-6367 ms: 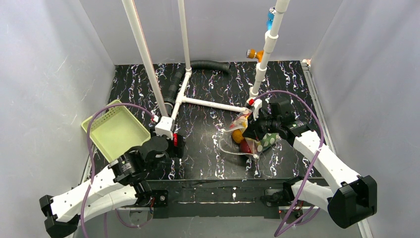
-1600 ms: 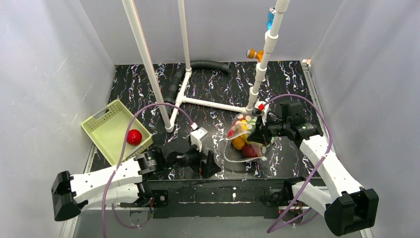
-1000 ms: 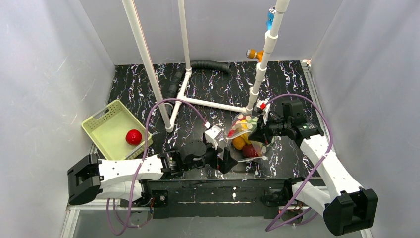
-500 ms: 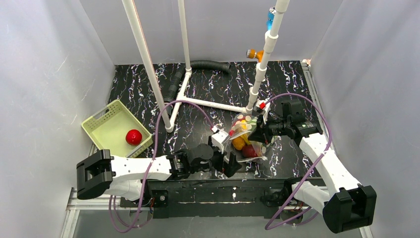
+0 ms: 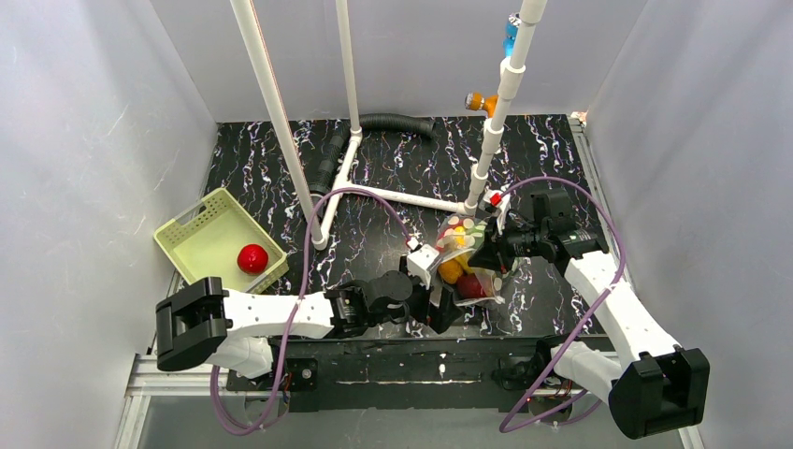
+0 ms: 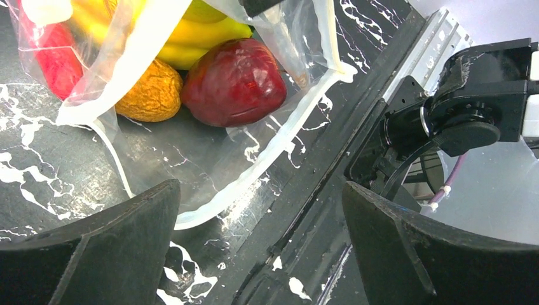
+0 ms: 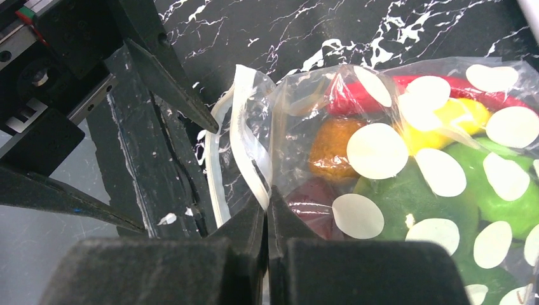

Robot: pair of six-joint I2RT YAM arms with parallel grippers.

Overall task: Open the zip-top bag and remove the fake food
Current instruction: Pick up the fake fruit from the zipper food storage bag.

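The right gripper [image 7: 266, 196] is clamped shut on the upper lip of the zip-top bag [image 7: 388, 149], and the left gripper [image 6: 259, 190] is spread wide with nothing gripped, the bag's open mouth lying just ahead of its jaws. Beyond those jaws, inside the bag, a dark red apple [image 6: 234, 81], an orange-brown piece [image 6: 149, 92], a banana [image 6: 194, 43] and a red chili [image 6: 52, 57] are seen. Well apart to their left, a red round fruit [image 5: 251, 258] is seen in the pale green basket [image 5: 187, 224].
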